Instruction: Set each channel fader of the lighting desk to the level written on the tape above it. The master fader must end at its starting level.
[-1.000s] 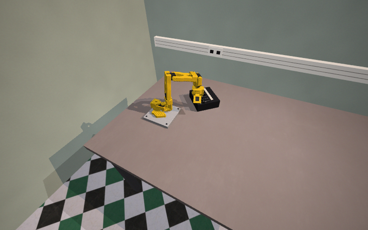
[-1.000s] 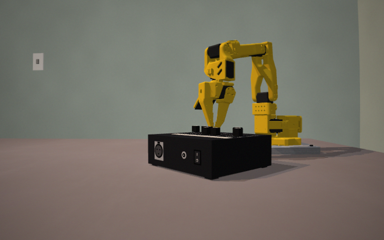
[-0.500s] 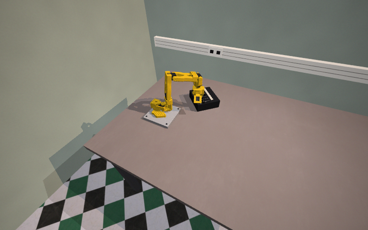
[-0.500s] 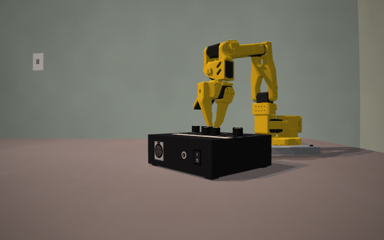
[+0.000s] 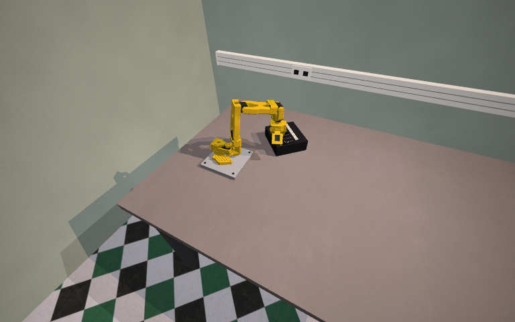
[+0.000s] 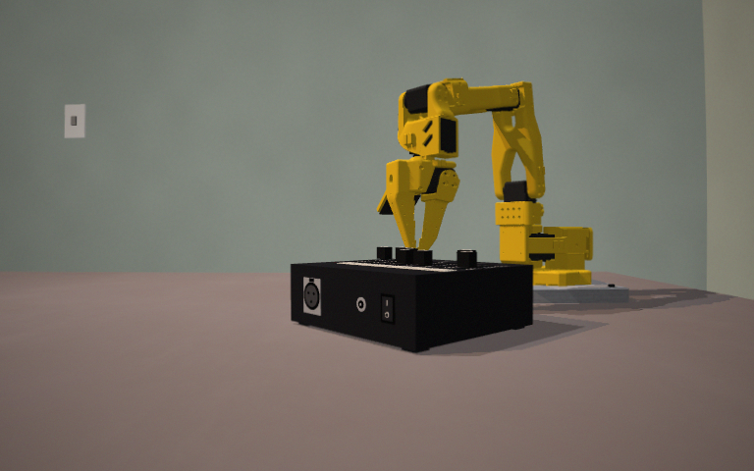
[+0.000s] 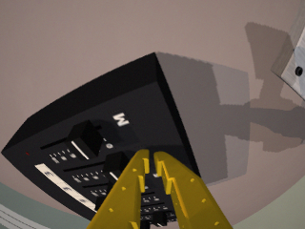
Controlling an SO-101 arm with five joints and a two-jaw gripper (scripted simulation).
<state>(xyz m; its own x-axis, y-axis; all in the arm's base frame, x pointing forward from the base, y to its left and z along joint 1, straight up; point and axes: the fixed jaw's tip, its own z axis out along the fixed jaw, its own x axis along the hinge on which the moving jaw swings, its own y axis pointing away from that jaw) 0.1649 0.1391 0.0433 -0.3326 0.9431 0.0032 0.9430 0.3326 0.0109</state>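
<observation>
Four black block-shaped fader caps show from the side on the black box-shaped lighting desk (image 5: 290,149) (image 6: 355,294) (image 7: 95,102), which sits on the brownish counter (image 5: 341,227) (image 6: 222,399) (image 7: 71,38) near the arm's base. Above its face, the yellow plastic hand (image 5: 277,138) (image 6: 416,247) (image 7: 152,154) is closed on nothing. A sideways drift might knock a neighbouring cap, even the master's beside the white M. Foreshortening makes the tape's figures unreadable to me; the fingers hide some tracks.
</observation>
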